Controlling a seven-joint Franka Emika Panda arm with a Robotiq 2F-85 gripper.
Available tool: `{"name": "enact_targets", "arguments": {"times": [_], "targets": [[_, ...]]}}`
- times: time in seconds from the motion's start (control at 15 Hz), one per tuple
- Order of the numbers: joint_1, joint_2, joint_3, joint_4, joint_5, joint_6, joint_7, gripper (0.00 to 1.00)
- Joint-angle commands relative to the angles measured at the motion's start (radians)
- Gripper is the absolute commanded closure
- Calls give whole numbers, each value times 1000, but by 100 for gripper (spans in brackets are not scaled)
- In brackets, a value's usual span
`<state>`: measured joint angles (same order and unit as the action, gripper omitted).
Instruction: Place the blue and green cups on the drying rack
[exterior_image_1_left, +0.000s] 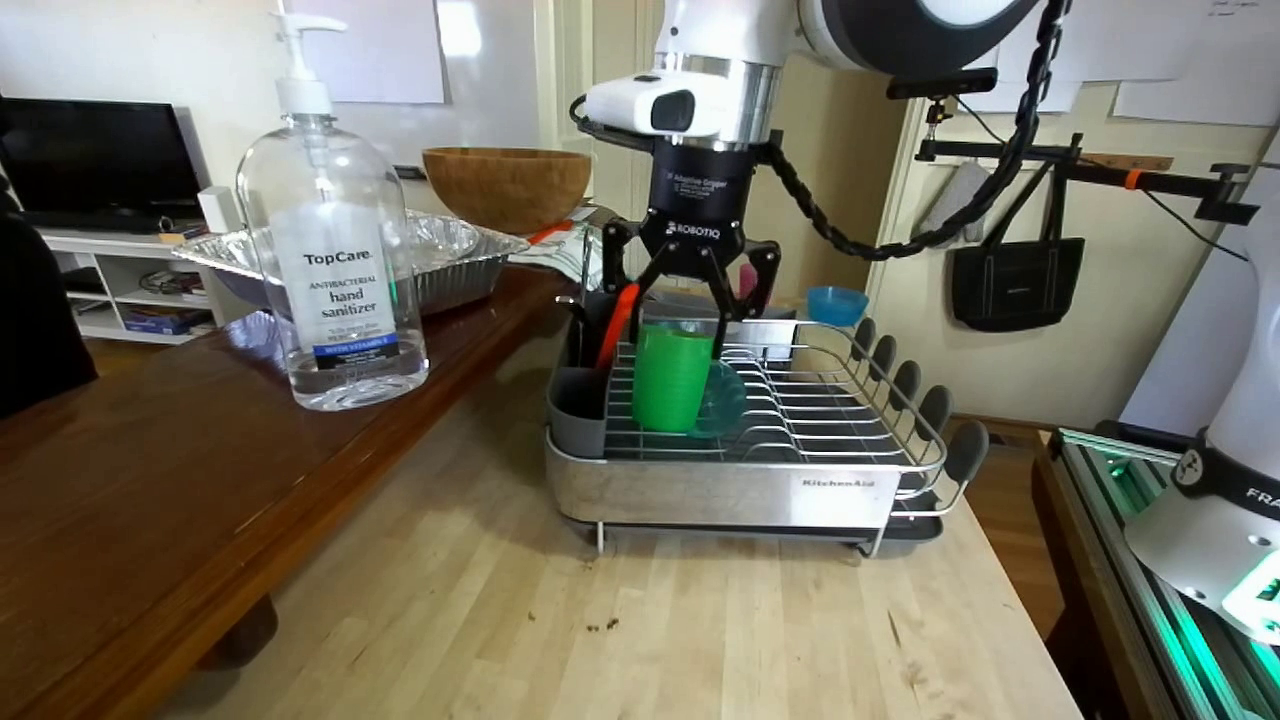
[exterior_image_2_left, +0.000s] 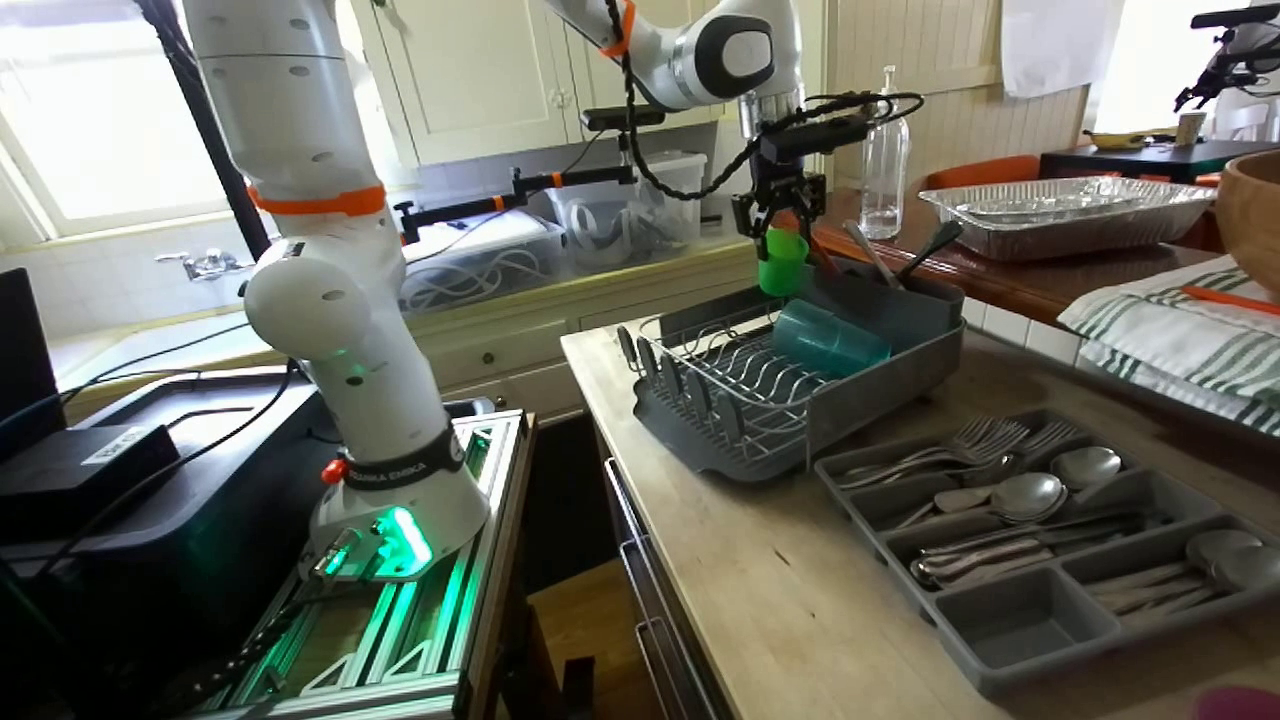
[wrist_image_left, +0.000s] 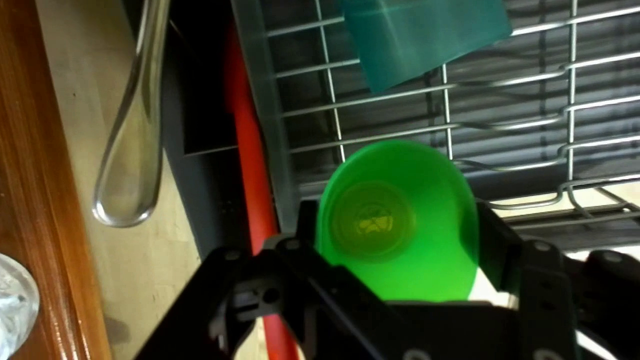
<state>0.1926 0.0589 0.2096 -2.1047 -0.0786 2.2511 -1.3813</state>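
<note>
Can see, biggest of all, a white robot arm (exterior_image_2_left: 315, 300) reaching over a pale wooden counter (exterior_image_1_left: 480, 640), beside a higher brown tabletop (exterior_image_1_left: 130, 500). In both exterior views, can see on the counter a wide drying rack (exterior_image_1_left: 720, 497) with steel walls, wire rows and a dark grey utensil holder (exterior_image_1_left: 578, 435) along the side nearest the brown tabletop. Just beside the rack, in an exterior view, can spot a grey cutlery tray (exterior_image_2_left: 1025, 615) with forks (exterior_image_2_left: 990, 440) and spoons (exterior_image_2_left: 1035, 495) in separate compartments. On the brown tabletop, can make out a foil pan (exterior_image_2_left: 1085, 238) and, near that, a striped towel (exterior_image_2_left: 1180, 345) and a wooden bowl (exterior_image_1_left: 505, 190). Can also find there an upright, clear sanitizer bottle (exterior_image_1_left: 335, 270), near the edge, with a white pump (exterior_image_1_left: 303, 92) on top. Next in size, over the rack, can see the black gripper (wrist_image_left: 398, 225) pointing down, clamped on the green cup (exterior_image_1_left: 668, 380) with fingers against opposite sides. Can place the green cup near the utensil holder, roughly upright, mouth up, raised above the rack floor. In the wrist view, can look straight down into it to a yellowish patch at the bottom. Close by, inside the rack, can see the teal cup (exterior_image_2_left: 820, 338) lying on its side on the wires. Last, can pick out a red handle (wrist_image_left: 250, 165) and a metal handle (wrist_image_left: 132, 150) rising from the utensil holder, and, in a corner of an exterior view, a pink thing (exterior_image_2_left: 1240, 703), too cut off to name.
</note>
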Motion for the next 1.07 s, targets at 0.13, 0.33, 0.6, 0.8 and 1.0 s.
{"name": "enact_targets", "arguments": {"times": [0.13, 0.33, 0.6, 0.8, 1.0], "targets": [[-4, -35, 1, -74, 53, -19, -145, 51], [-26, -56, -22, -116, 36, 7, -199, 51], [-74, -85, -82, -167, -8, -63, -259, 51], [-95, -68, -111, -149, -69, -132, -281, 51], [-103, -64, -122, -152, -115, -156, -291, 51]]}}
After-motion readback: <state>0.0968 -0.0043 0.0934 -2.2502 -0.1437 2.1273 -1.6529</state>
